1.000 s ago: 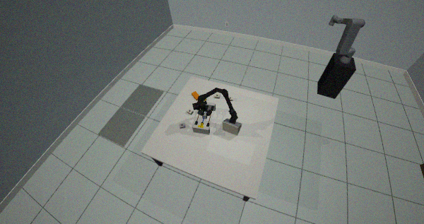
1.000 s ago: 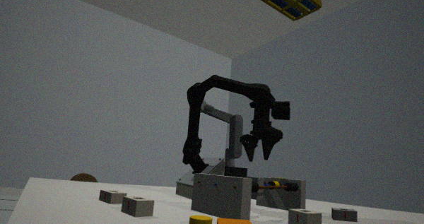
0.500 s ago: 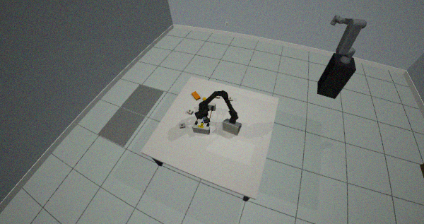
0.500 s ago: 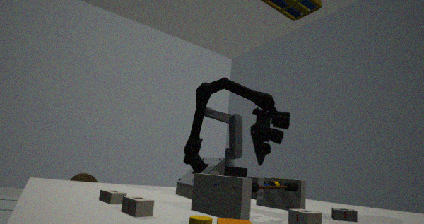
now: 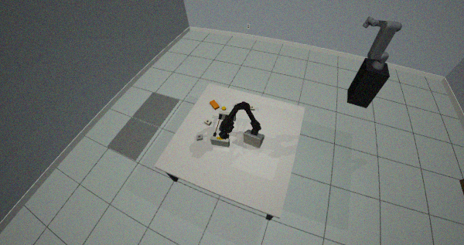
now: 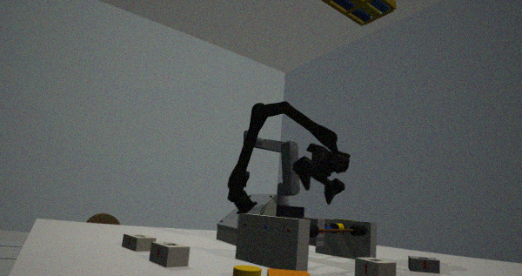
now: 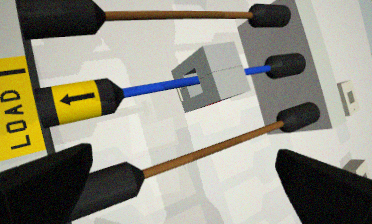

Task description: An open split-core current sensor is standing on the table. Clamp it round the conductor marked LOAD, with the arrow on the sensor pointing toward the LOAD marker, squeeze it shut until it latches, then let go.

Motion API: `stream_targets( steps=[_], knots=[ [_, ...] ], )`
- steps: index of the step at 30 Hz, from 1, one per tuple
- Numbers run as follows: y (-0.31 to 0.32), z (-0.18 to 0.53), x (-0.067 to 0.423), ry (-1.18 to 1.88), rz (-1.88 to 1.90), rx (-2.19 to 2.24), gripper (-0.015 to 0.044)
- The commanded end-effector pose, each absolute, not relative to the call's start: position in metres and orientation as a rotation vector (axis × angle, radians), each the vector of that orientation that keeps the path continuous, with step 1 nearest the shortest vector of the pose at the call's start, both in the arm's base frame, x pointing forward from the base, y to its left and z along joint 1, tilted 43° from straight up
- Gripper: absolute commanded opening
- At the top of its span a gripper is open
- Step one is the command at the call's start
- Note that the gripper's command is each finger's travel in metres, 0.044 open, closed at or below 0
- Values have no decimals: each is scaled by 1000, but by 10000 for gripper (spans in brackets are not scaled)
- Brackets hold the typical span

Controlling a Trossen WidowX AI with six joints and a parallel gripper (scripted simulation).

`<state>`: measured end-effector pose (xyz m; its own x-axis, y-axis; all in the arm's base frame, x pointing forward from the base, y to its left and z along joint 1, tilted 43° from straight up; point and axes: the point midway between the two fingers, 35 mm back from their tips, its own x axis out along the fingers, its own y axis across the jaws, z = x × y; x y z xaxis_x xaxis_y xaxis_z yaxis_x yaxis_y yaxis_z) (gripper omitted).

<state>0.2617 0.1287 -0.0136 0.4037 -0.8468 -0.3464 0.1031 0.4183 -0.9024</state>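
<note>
The grey split-core sensor [image 7: 212, 75] sits around the blue conductor [image 7: 157, 88], which passes through its window. Its two halves look together, with a thin seam between them. A small red mark shows at its lower edge; its arrow is not visible. The yellow LOAD label [image 7: 17, 115] and the yellow arrow band [image 7: 77, 100] are at the left in the wrist view, both arrows pointing left. My gripper [image 7: 186, 156] [image 6: 318, 195] is open and empty, tilted above the conductors and clear of the sensor. The sensor is hidden in the exterior view.
Brown conductors [image 7: 177, 15] [image 7: 212, 148] run on both sides of the blue one, between two grey end blocks [image 6: 270, 243] [image 6: 348, 243]. Several small grey boxes [image 6: 139, 243] [image 6: 170, 255] [image 6: 375, 267], a yellow disc [image 5: 223, 108] and an orange block [image 5: 214, 104] stand around.
</note>
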Motion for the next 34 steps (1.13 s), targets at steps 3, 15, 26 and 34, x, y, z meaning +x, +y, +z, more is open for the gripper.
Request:
stream_targets(
  steps=[3, 15, 26, 34],
  knots=[
    [139, -25, 228, 398, -805, -402, 440],
    [140, -24, 234, 465, -816, -462, 440],
    [140, -24, 234, 465, -816, -462, 440],
    [138, -23, 236, 561, -811, -587, 440]
  ],
)
